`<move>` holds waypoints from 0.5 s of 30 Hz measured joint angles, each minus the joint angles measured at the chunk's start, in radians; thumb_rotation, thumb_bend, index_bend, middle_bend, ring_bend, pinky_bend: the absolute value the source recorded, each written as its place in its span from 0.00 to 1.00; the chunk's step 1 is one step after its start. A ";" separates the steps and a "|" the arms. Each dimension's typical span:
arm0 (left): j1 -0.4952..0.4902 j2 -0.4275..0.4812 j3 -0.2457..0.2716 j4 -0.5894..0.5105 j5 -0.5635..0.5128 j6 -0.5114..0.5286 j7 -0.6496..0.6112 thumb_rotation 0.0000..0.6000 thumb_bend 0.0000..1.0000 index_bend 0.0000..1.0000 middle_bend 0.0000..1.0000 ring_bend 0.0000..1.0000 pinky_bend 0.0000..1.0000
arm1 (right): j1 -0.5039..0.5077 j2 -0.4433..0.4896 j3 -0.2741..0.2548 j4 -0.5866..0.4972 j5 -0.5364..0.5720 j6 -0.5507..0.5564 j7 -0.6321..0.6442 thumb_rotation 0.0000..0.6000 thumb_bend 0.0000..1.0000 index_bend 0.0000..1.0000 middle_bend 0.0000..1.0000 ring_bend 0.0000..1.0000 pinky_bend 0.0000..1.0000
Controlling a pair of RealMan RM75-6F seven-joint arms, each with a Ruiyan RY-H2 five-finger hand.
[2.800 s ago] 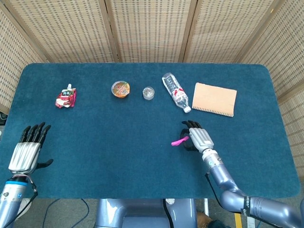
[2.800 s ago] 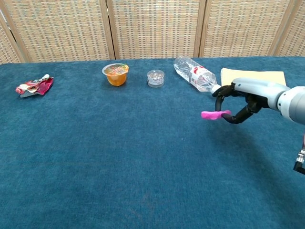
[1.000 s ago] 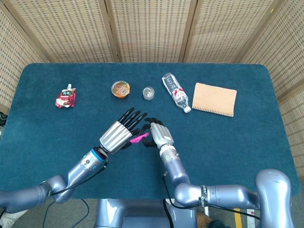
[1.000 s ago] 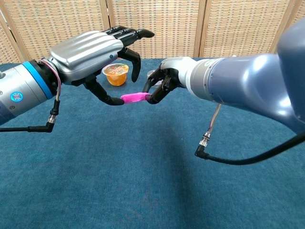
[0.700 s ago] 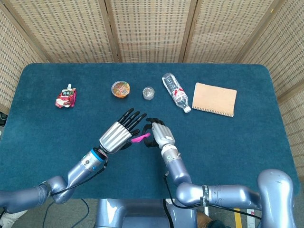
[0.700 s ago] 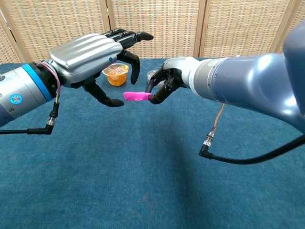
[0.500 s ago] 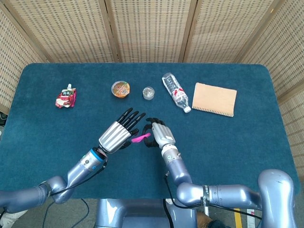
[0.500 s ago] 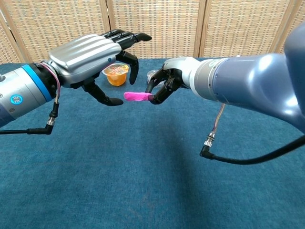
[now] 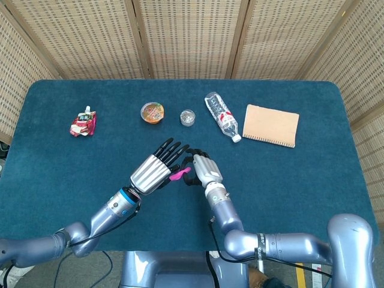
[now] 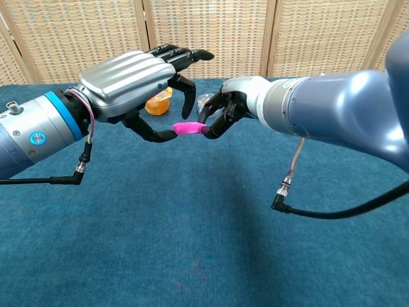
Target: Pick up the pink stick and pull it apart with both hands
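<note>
While the pink stick (image 9: 178, 174) hangs above the counter (image 9: 312, 174) near the middle of the head view, the right hand (image 9: 202, 171) pinches its 3 o'clock end and the left hand (image 9: 153, 172) meets it from 9 o'clock, upper fingers spread. At 12 o'clock lie a water bottle (image 9: 222, 117), a jelly cup (image 9: 152, 112) and a notebook (image 9: 270, 125); no label is legible.

From the chest view, the right hand (image 10: 225, 113) grips the pink stick (image 10: 188, 128), lifted clear of the counter (image 10: 192, 243). The left hand (image 10: 137, 86) has its thumb touching the 9 o'clock tip with a finger curling down above; I cannot tell whether that pinch is closed. The pick-up looks done, while the stick is whole, so the pull is left.
</note>
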 measured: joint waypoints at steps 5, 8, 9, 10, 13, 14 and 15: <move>-0.005 -0.007 0.001 -0.006 -0.006 -0.002 0.003 1.00 0.30 0.53 0.00 0.00 0.00 | -0.003 0.006 -0.002 -0.003 0.000 -0.002 0.004 1.00 0.63 0.67 0.21 0.00 0.00; -0.006 -0.009 0.003 -0.008 -0.009 -0.004 0.003 1.00 0.31 0.54 0.00 0.00 0.00 | -0.005 0.008 -0.002 -0.004 -0.001 -0.002 0.009 1.00 0.63 0.67 0.21 0.00 0.00; -0.007 -0.010 0.004 -0.008 -0.009 -0.005 0.005 1.00 0.31 0.54 0.00 0.00 0.00 | -0.006 0.008 -0.001 -0.004 -0.001 -0.003 0.011 1.00 0.63 0.67 0.21 0.00 0.00; -0.007 -0.011 0.004 -0.007 -0.010 -0.005 0.007 1.00 0.31 0.54 0.00 0.00 0.00 | -0.006 0.009 -0.002 -0.004 -0.001 -0.004 0.012 1.00 0.63 0.67 0.21 0.00 0.00; -0.009 -0.017 0.006 -0.004 -0.015 -0.007 0.010 1.00 0.31 0.54 0.00 0.00 0.00 | -0.006 0.011 -0.004 -0.004 -0.002 -0.006 0.013 1.00 0.63 0.67 0.21 0.00 0.00; -0.010 -0.019 0.005 -0.002 -0.015 -0.006 0.011 1.00 0.31 0.54 0.00 0.00 0.00 | -0.007 0.011 -0.004 -0.004 -0.002 -0.006 0.013 1.00 0.63 0.67 0.21 0.00 0.00; -0.011 -0.020 0.005 0.000 -0.015 -0.006 0.012 1.00 0.31 0.54 0.00 0.00 0.00 | -0.006 0.012 -0.005 -0.004 -0.002 -0.006 0.014 1.00 0.63 0.67 0.21 0.00 0.00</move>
